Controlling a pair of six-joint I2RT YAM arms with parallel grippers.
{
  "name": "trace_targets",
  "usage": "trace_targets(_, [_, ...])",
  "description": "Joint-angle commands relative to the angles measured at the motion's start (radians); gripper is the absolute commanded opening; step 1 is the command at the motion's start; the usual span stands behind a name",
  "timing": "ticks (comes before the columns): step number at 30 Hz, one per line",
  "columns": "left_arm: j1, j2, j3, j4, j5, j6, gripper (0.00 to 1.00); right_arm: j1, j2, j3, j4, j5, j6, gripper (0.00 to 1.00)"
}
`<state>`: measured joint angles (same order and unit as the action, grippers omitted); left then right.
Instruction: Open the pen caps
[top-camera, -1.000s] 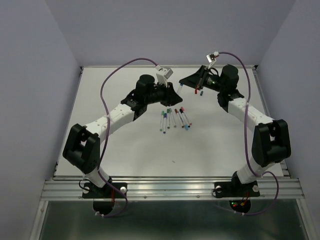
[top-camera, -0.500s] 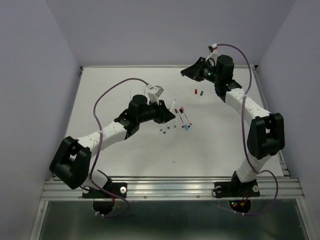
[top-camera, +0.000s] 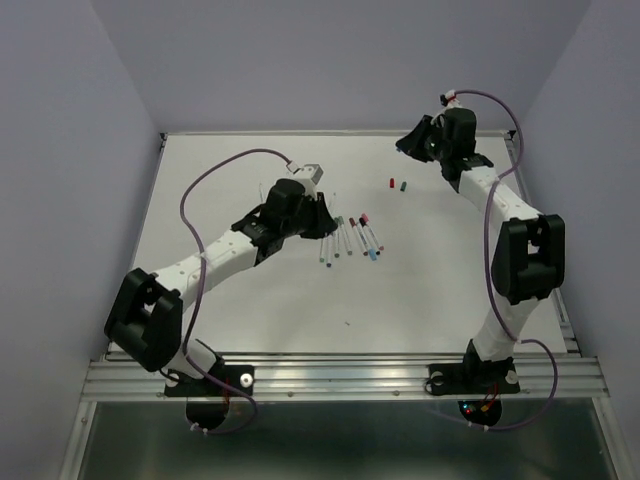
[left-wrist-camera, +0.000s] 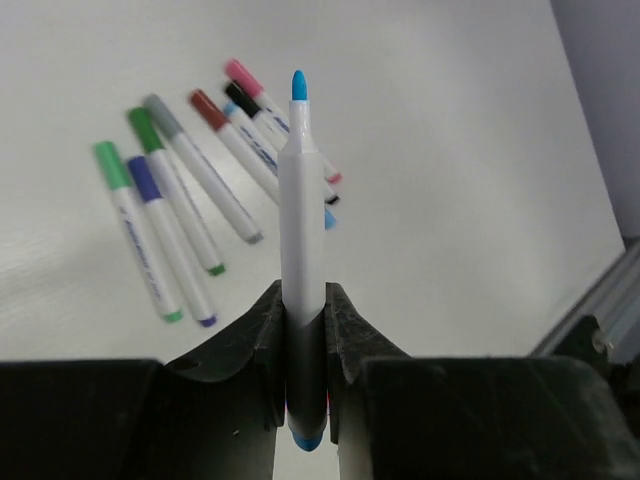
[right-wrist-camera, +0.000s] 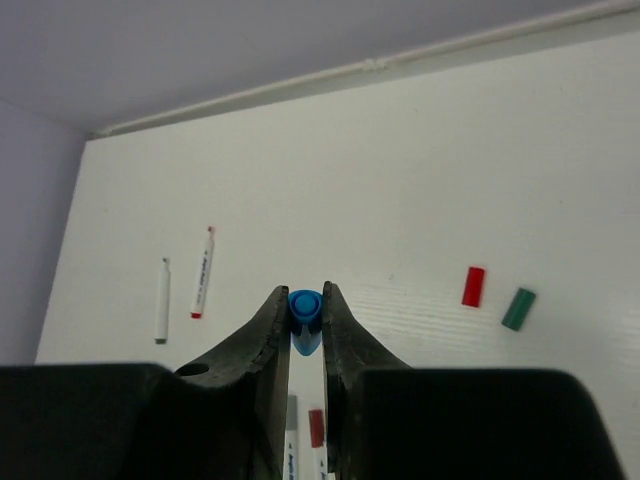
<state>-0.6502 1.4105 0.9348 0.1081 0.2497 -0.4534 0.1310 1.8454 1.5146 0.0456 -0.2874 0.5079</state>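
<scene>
White table, lilac walls; left pincer pinches an uncapped blue pen; right pincer pinches a blue cap, red cap and green cap lying nearer.

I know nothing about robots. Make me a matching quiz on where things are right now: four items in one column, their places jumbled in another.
Items
1. blue pen
2. blue cap
3. red cap
4. purple pen

Places
A. loose on the table, beside the green cap
B. in the row of pens on the table, cap on
C. clamped in the right gripper
D. clamped in the left gripper, tip bare

Pairs: 1-D, 2-C, 3-A, 4-B
</scene>
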Motion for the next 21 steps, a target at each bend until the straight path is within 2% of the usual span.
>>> trace_targets(1, [0.049, 0.077, 0.151, -0.227, -0.291, 0.030, 0.00, 0.004, -0.003, -0.042, -0.180, 0.191, -0.106, 0.01])
trace_targets(5, [0.119, 0.152, 0.249, -0.336, -0.394, 0.022, 0.00, 0.004, 0.043, -0.056, -0.260, 0.364, -0.124, 0.01])
trace_targets(7, [0.159, 0.188, 0.266, -0.379, -0.432, 0.007, 0.00, 0.004, 0.057, -0.065, -0.282, 0.401, -0.132, 0.01])
trace_targets(8, [0.209, 0.199, 0.272, -0.390, -0.434, -0.001, 0.00, 0.004, 0.075, -0.065, -0.289, 0.436, -0.134, 0.01])
trace_targets(11, [0.286, 0.238, 0.282, -0.418, -0.460, -0.014, 0.00, 0.004, 0.107, -0.054, -0.302, 0.447, -0.138, 0.03])
trace_targets(15, [0.323, 0.288, 0.323, -0.432, -0.500, -0.005, 0.00, 0.004, 0.172, -0.016, -0.314, 0.455, -0.132, 0.06])
trace_targets(21, [0.380, 0.366, 0.403, -0.449, -0.475, -0.002, 0.00, 0.004, 0.258, 0.059, -0.317, 0.468, -0.137, 0.06])
